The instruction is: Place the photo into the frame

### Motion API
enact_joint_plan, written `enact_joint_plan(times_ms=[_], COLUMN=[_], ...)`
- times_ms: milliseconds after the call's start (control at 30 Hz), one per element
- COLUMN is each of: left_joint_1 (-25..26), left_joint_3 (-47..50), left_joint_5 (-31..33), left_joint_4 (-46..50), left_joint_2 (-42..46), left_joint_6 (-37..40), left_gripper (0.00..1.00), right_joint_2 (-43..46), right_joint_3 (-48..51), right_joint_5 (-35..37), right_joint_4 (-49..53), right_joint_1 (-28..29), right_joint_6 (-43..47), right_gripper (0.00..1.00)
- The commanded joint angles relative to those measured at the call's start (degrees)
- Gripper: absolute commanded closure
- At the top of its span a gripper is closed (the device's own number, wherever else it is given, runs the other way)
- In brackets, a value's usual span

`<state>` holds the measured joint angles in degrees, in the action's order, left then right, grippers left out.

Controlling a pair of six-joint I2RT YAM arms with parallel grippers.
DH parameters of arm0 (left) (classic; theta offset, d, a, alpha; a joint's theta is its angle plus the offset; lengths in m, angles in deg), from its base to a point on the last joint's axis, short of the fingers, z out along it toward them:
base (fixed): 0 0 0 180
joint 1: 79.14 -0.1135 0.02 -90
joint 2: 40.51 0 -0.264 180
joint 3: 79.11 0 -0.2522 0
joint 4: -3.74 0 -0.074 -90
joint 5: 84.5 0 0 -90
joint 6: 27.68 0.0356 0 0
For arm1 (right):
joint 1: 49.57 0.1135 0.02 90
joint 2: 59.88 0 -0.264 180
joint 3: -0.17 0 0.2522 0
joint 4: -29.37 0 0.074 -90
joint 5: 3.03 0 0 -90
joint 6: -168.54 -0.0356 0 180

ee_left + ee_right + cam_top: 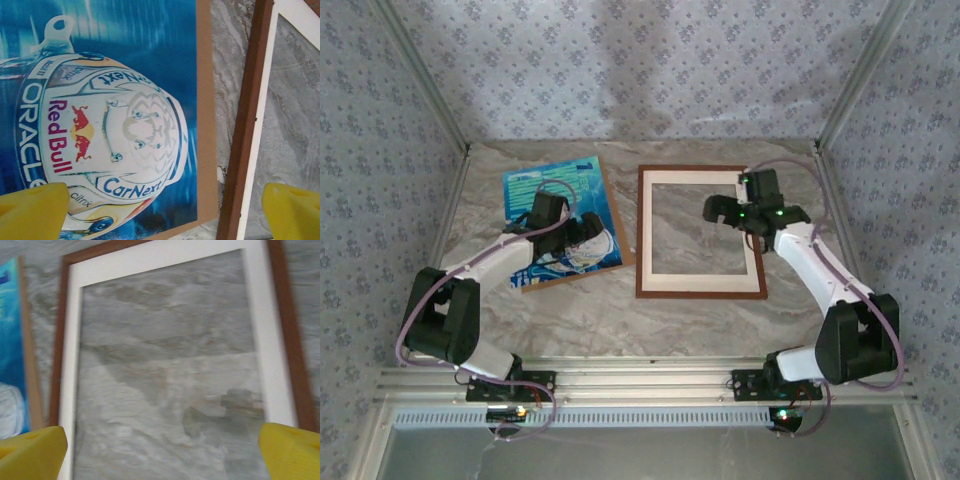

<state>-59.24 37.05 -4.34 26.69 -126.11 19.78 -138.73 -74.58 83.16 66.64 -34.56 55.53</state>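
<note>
The photo (552,200), blue-teal with a white helmet, lies on a brown backing board (612,215) at the table's left. My left gripper (582,232) hovers open over its lower right part. In the left wrist view the helmet print of the photo (110,115) lies below the gripper (162,215), whose yellow fingertips (32,210) stand wide apart with nothing between them. The reddish-brown frame (700,295) lies flat at centre right, a cream mat (700,282) inside it. My right gripper (725,210) hangs open above the frame's right half. The right wrist view shows the frame (290,340) beneath that gripper (161,452).
Bare marble table (620,320) shows through the mat's window and in front of both objects. Patterned walls and aluminium posts (850,90) close in the back and sides. The board's right edge (205,100) lies close beside the frame's left bar (247,125).
</note>
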Motion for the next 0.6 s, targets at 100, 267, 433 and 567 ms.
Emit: enact_joint_plan(times_ms=[100,267,433,567], left_joint_1=[-0.95,-2.43,-4.33,-5.12], left_joint_3=[2.53,4.04,6.19,8.56], left_joint_5=[-0.99,-1.57,-1.92,-2.85], left_joint_4=[-3.0,-4.17,-4.84,-5.41], left_joint_2=[-0.71,-1.23,-2.2,-1.62], left_joint_6=[0.41,0.47,0.91,0.66], left_gripper=[0.01,0.01,0.01,0.01], right_joint_2=[-5.81,-14.43,-25.2,-31.44], right_joint_3=[-2.28,-6.85,-16.52,-22.55], right_joint_5=[1.17,-0.4,-2.77,-1.95], right_joint_4=[-7.97,-9.95,-8.55,-5.88], right_joint_1=[11.14,18.33,23.24,26.06], right_joint_6=[-6.09,-8.32,-9.69,-10.11], right_gripper=[0.02,0.13,0.26,0.37])
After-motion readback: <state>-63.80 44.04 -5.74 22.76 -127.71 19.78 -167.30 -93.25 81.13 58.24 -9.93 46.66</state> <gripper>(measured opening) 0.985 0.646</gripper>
